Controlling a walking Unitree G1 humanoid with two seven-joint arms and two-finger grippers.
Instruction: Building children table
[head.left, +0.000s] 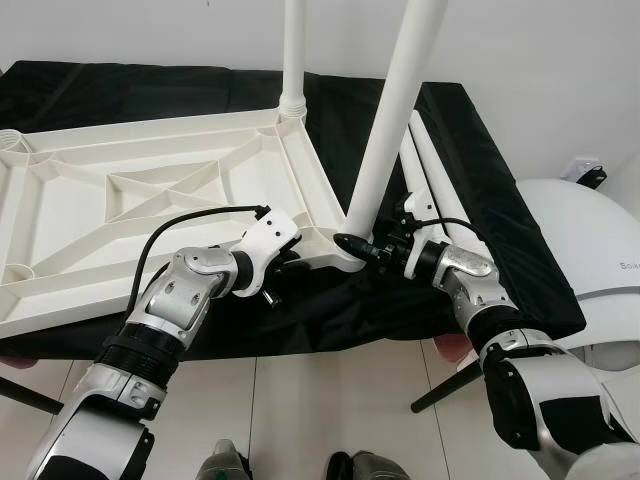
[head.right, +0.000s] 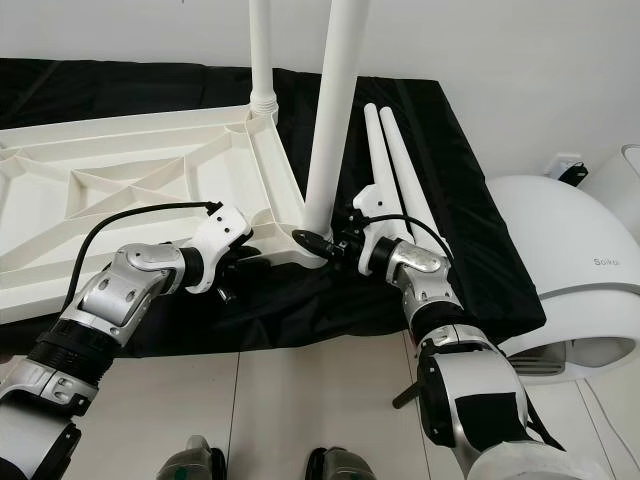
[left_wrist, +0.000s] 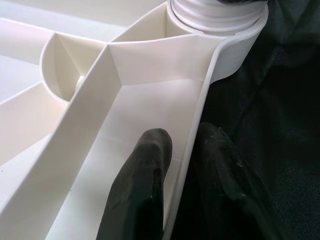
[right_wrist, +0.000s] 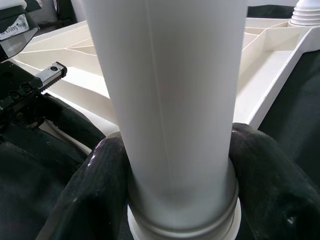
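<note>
1. The upturned tabletop (head.left: 150, 190) is smooth white plastic with a faint sheen.
2. The leg (right_wrist: 170, 100) is smooth, satin white plastic.
3. The cloth (head.left: 480, 200) over the desk is matt black fabric, softly creased.
4. The left hand (left_wrist: 182, 165) has dull black rubbery fingers (left_wrist: 140, 190).
5. The floor (head.left: 330, 400) is glossy pale tile.

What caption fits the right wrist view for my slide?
Right gripper clasps the white table leg near its base at the upturned tabletop's corner socket.
</note>
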